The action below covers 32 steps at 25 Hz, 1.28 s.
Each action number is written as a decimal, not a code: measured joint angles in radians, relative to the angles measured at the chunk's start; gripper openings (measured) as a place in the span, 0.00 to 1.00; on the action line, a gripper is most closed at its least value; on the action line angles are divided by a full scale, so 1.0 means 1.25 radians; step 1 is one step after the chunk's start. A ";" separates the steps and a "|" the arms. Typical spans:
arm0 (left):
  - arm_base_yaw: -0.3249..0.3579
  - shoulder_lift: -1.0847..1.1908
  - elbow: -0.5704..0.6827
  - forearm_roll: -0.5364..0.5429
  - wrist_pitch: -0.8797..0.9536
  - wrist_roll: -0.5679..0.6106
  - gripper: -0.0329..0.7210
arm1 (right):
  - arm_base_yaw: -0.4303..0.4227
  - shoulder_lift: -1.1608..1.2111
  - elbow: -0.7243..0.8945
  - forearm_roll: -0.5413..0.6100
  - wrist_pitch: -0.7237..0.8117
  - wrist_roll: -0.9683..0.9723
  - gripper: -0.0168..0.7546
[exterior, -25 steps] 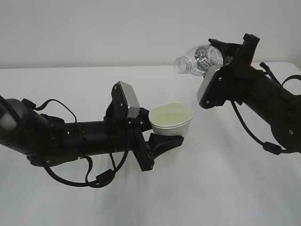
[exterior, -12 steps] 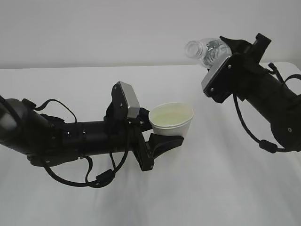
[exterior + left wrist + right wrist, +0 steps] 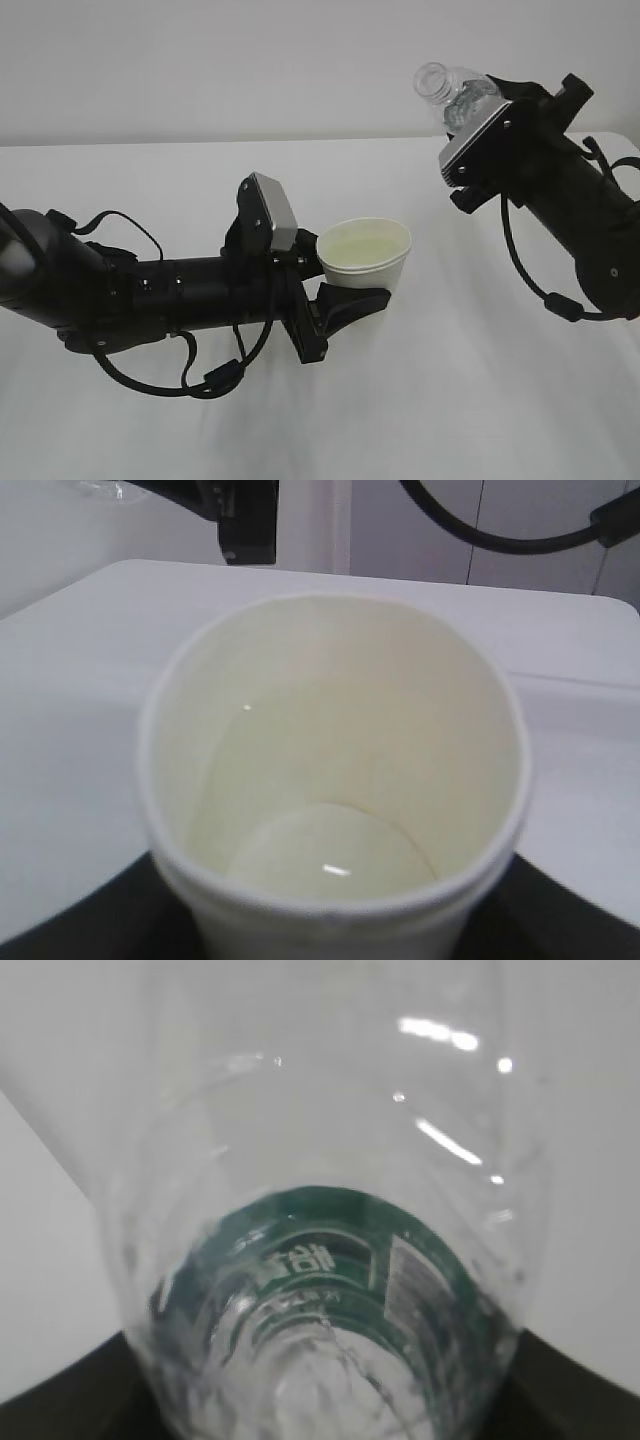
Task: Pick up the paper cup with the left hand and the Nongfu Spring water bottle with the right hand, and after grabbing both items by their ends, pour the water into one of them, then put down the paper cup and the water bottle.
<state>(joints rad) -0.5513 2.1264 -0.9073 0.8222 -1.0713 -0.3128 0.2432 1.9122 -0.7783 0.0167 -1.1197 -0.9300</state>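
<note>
Left gripper (image 3: 345, 300) clamps the cup (image 3: 365, 255) – soft, go easy; right gripper (image 3: 480, 105) at 2 o'clock grips the slick bottle (image 3: 455, 90).

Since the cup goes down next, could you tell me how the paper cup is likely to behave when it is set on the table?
The paper cup holds some water, so it is probably bottom-heavy and fairly steady once down. Its thin paper wall looks soft, so the left hand could dent it if squeezed harder. Being open-topped, it may slosh or spill if tilted.
</note>
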 joint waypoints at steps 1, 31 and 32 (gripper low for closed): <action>0.000 0.000 0.000 0.000 0.000 0.000 0.61 | 0.000 0.000 0.000 0.003 0.000 0.008 0.65; 0.000 0.000 0.000 0.000 0.000 0.000 0.61 | 0.000 0.000 0.001 0.107 0.024 0.283 0.65; 0.000 0.000 0.000 0.000 0.000 0.000 0.61 | 0.000 0.000 0.001 0.110 0.029 0.292 0.65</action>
<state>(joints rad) -0.5513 2.1264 -0.9073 0.8222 -1.0713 -0.3128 0.2432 1.9122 -0.7765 0.1541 -1.0830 -0.5647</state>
